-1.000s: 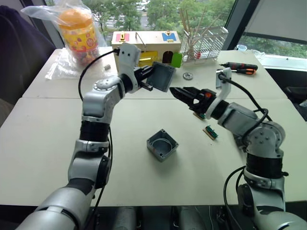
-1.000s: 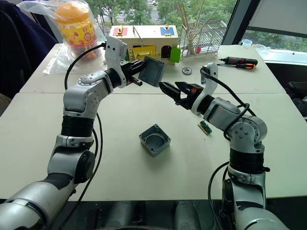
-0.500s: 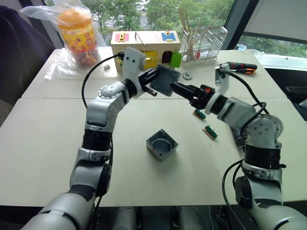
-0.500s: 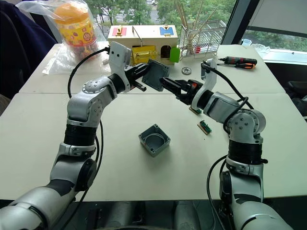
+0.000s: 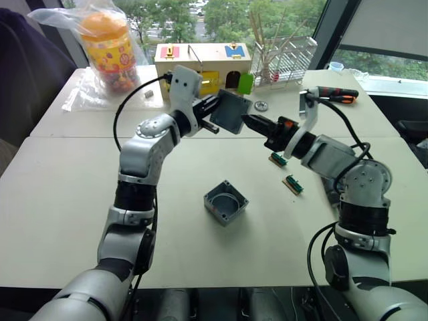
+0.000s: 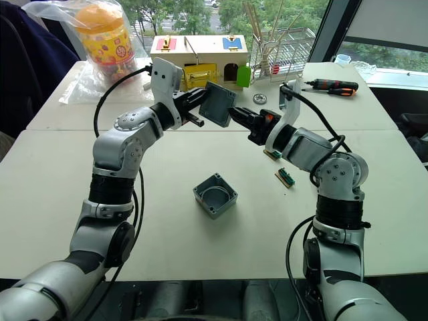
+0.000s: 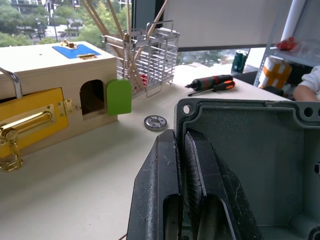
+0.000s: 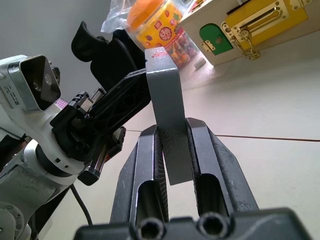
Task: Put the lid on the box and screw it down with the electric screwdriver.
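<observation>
White table: both end effectors, left and right, pinch tilted grey lid aloft.

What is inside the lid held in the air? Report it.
The lid shows a bare grey inside with corner screw holes, nothing loose. The left gripper clamps one wall, and its fingers cover part of the inside.

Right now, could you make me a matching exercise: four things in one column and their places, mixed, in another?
1 box
2 lid
3 black-and-orange screwdrivers
4 metal ring

A on the table, rim up
B beside the wooden box's green door
C in the air, clamped by left gripper and right gripper
D far right of the table

Pairs: 1-A; 2-C; 3-D; 4-B
</observation>
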Robot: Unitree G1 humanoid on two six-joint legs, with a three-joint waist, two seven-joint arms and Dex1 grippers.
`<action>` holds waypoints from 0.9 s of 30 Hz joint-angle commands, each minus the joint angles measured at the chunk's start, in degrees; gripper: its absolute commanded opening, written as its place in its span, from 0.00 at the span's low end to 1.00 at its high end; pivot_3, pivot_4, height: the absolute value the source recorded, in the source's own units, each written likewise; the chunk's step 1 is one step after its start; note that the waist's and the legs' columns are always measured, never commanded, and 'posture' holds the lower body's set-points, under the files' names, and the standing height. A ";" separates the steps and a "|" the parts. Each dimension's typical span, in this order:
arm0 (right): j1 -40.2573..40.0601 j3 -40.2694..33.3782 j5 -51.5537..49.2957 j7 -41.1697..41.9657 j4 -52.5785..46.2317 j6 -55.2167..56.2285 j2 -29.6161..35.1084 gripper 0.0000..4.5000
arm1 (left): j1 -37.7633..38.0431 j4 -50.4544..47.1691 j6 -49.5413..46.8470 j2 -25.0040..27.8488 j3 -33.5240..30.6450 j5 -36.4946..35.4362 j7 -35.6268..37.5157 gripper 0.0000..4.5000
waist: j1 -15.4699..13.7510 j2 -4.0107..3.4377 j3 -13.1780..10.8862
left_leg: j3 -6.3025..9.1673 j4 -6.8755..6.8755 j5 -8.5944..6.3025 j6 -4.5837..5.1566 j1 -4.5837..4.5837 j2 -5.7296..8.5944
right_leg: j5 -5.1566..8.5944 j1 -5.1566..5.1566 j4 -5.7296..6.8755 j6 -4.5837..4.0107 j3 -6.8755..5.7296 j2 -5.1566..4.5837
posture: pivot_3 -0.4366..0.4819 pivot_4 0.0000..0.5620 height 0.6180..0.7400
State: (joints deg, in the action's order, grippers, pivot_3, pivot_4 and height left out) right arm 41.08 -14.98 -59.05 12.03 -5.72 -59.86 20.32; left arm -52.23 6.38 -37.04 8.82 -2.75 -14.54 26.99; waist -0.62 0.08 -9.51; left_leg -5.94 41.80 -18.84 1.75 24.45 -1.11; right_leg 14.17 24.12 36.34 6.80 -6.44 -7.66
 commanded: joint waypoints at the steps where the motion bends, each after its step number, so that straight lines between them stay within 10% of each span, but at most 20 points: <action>1: 1.26 -0.81 -0.43 0.14 -1.04 0.75 -0.25 0.13 | -0.83 -3.74 0.65 -0.24 0.32 -2.07 0.65 0.00 | -0.01 0.00 0.00 | 0.00 0.00 0.00 0.00 0.00 0.00 | 0.00 0.00 0.00 0.00 0.00 0.00 | 0.48 0.27 0.76; 6: 1.13 -0.78 -0.28 0.16 -0.88 0.50 -0.09 0.67 | -0.72 -3.62 0.90 0.10 0.61 -2.14 0.61 0.00 | 0.00 0.00 0.00 | 0.00 0.00 0.00 0.00 0.00 0.00 | 0.00 0.00 0.00 0.00 0.00 0.00 | 0.48 0.27 0.76; 13: 1.37 -0.99 0.04 0.15 -0.43 1.19 -0.32 0.67 | -0.73 -3.50 1.04 0.35 0.95 -2.27 0.59 0.00 | -0.01 0.00 0.00 | 0.00 -0.01 0.00 -0.01 0.00 0.00 | 0.00 0.00 -0.01 0.00 0.00 0.00 | 0.48 0.27 0.76; 17: 1.26 -0.73 -0.09 0.63 -0.92 1.37 -0.40 0.48 | -0.82 -3.44 1.02 0.48 0.88 -2.37 0.60 0.00 | -0.01 0.00 0.00 | 0.00 -0.01 0.00 -0.01 0.00 0.00 | 0.00 0.00 -0.01 0.00 0.00 0.00 | 0.48 0.27 0.76; 21: 1.03 -0.52 -0.03 0.84 -1.30 1.40 -0.53 0.03 | -0.66 -3.58 0.86 0.71 0.86 -2.71 0.87 0.00 | 0.01 0.00 0.00 | 0.00 -0.02 0.00 -0.01 0.00 0.00 | 0.00 0.00 0.00 0.00 0.00 0.00 | 0.48 0.27 0.76; 27: 0.86 -0.54 0.12 0.86 -1.53 1.59 -0.62 0.03 | 0.14 -4.50 -0.31 1.36 1.00 -4.20 2.39 0.00 | 0.03 0.00 0.00 | 0.00 -0.02 0.00 -0.01 0.00 0.00 | 0.00 0.00 -0.01 0.00 0.00 0.00 | 0.48 0.27 0.76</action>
State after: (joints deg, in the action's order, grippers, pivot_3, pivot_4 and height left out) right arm 41.07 -14.31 -58.64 12.70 -5.51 -59.58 19.75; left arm -51.96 5.38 -37.27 9.93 -1.35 -16.61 27.62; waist -0.59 0.08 -9.52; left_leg -5.94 41.78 -18.83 1.75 24.44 -1.11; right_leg 14.17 24.12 36.33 6.80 -6.44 -7.66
